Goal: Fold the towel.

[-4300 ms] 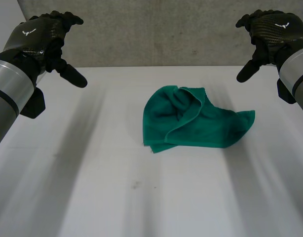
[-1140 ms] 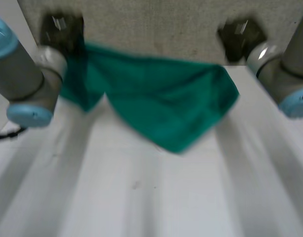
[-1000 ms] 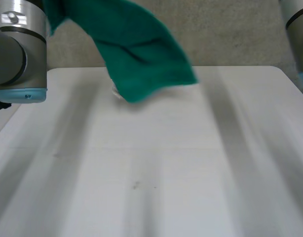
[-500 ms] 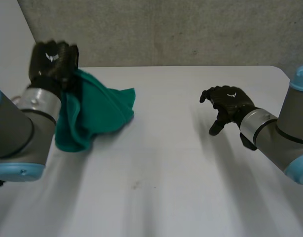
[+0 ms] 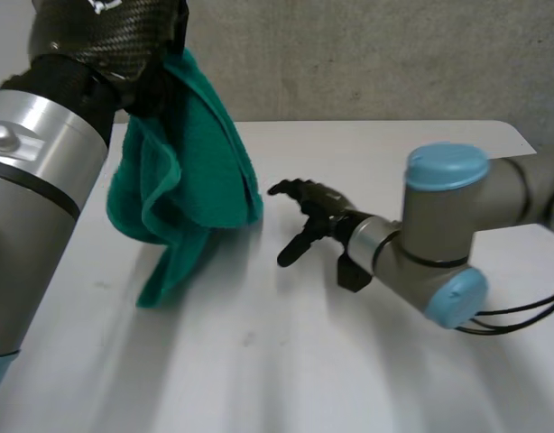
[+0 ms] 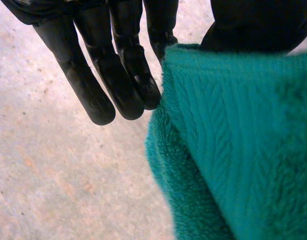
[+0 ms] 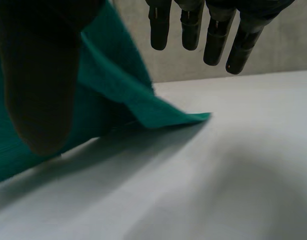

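Head view: the left hand (image 5: 106, 36) is up high with the towel (image 5: 196, 171) bunched in its grip, and the green cloth hangs in folds from it down to the table (image 5: 304, 361). The right hand (image 5: 318, 212) is low over the table just beside the towel's edge, fingers loosely spread and holding nothing.

Left wrist view: the fingers (image 6: 118, 75) point out straight and close together, while the thumb (image 6: 258, 25) clamps down on the towel's (image 6: 243, 140) top fold. The cloth is pinched there, right against the nearest finger.

Right wrist view: the fingers (image 7: 213, 35) are straight and apart, the thumb (image 7: 38, 75) stands well clear of them, and the palm is empty. Beyond them the towel (image 7: 123, 90) drapes down, one pointed corner resting on the table (image 7: 218, 175).
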Controlling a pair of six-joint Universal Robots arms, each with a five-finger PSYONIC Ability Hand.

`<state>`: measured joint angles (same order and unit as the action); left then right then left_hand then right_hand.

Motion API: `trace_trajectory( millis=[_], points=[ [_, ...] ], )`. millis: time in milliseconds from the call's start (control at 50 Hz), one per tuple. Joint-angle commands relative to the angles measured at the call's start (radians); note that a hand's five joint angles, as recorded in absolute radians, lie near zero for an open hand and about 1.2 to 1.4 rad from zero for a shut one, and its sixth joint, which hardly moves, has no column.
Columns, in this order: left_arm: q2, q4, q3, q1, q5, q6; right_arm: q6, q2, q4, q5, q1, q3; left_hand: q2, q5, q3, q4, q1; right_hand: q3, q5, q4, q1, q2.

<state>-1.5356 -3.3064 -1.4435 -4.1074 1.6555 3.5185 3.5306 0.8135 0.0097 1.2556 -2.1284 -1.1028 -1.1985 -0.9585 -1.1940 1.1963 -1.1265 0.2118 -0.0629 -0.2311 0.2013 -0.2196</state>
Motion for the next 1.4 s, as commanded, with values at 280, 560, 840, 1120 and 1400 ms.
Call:
trace_trajectory(
  millis=[280, 560, 840, 1120, 1400],
  points=[
    [0.058, 0.002, 0.034, 0.013, 0.016, 0.004, 0.047, -0.192, -0.020, 0.244, -0.093, 0.228, -0.198, -0.263, -0.202, 0.200, -0.270, 1.184, -1.159, -1.165, 1.195, -1.177],
    [0.008, 0.034, -0.142, -0.260, -0.003, 0.005, -0.870, 0.326, 0.143, 0.153, 0.176, 0.009, -0.198, -0.263, -0.202, 0.200, -0.270, 1.184, -1.159, -1.165, 1.195, -1.177],
    [-0.259, 0.149, -0.222, -0.248, -0.083, 0.010, -1.191, 0.455, 0.585, 0.105, 0.180, -0.155, -0.198, -0.263, -0.202, 0.200, -0.270, 1.184, -1.159, -1.165, 1.195, -1.177],
    [-0.551, 0.075, 0.316, -0.232, -0.079, 0.261, -1.194, 0.182, 0.291, 0.292, 0.170, 0.274, -0.198, -0.263, -0.202, 0.200, -0.270, 1.184, -1.159, -1.165, 1.195, -1.177],
    [-0.414, -0.412, 0.312, -0.237, -0.086, 0.180, -1.012, 0.397, -0.226, 0.298, 0.182, 0.207, -0.198, -0.263, -0.202, 0.200, -0.270, 1.184, -1.159, -1.165, 1.195, -1.177]
  ],
)
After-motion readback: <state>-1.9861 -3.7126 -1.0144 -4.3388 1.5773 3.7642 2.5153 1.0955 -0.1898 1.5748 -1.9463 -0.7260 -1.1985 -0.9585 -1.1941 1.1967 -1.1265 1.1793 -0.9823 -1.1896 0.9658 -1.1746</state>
